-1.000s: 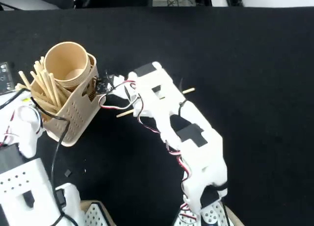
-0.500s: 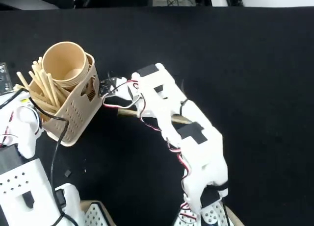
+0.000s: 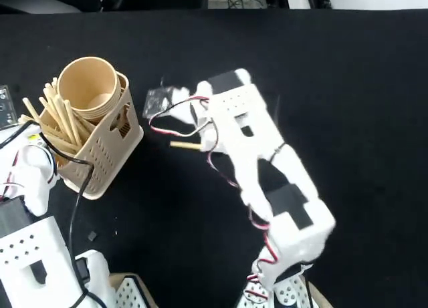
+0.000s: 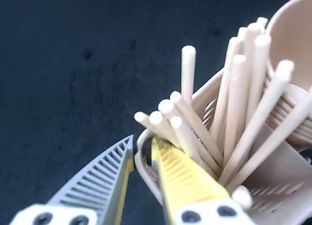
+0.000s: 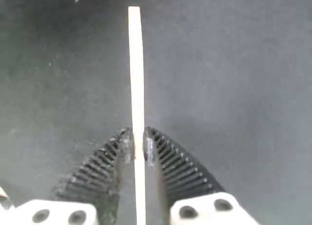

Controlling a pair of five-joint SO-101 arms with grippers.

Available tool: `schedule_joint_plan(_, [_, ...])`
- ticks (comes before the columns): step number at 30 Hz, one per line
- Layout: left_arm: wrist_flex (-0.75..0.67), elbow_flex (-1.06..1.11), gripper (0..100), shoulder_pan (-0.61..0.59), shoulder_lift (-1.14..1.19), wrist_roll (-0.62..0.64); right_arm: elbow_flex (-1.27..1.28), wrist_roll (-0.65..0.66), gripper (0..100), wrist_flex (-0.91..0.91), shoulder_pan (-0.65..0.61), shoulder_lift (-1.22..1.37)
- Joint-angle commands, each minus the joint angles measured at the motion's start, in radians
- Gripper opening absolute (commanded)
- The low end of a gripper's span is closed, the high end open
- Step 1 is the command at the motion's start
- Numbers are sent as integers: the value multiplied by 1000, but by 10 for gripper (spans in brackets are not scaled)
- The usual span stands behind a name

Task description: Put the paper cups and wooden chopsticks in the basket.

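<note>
A beige slotted basket stands at the left of the table, holding stacked paper cups and several wooden chopsticks. My left gripper is shut on the basket's rim, one finger inside against the chopsticks, one outside. My right gripper is shut on a single wooden chopstick. In the high view that chopstick sticks out toward the basket from under the right arm, a short way right of the basket.
The table is covered in black cloth. A small camera board sits on the right arm's wrist. Loose cables run near the left arm's base.
The right arm has swung up and to the right with the chopstick, away from the basket. The basket and the left arm stayed put.
</note>
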Motion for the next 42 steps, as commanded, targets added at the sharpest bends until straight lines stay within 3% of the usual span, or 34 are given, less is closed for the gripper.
schedule_joint_plan(1, [15,-12,34,-13,15,9,-1,-173,11,18,41,-220])
schedule_joint_plan(11, [155,-269,184,-13,14,9,28,-308,11,-11,58,-759])
schedule_joint_plan(15, [212,-383,195,-12,12,11,39,-543,11,-83,80,-952])
schedule_joint_plan(20, [299,-581,195,31,-84,114,159,-925,11,-206,86,-1061])
schedule_joint_plan(27, [321,-641,195,27,-379,144,443,-1267,12,-466,5,-1147])
schedule_joint_plan(36, [318,-251,195,25,-865,143,728,-1274,11,-1020,-187,-1348])
schedule_joint_plan(42, [353,-176,195,24,-841,141,949,-1269,11,-1439,-315,-1305])
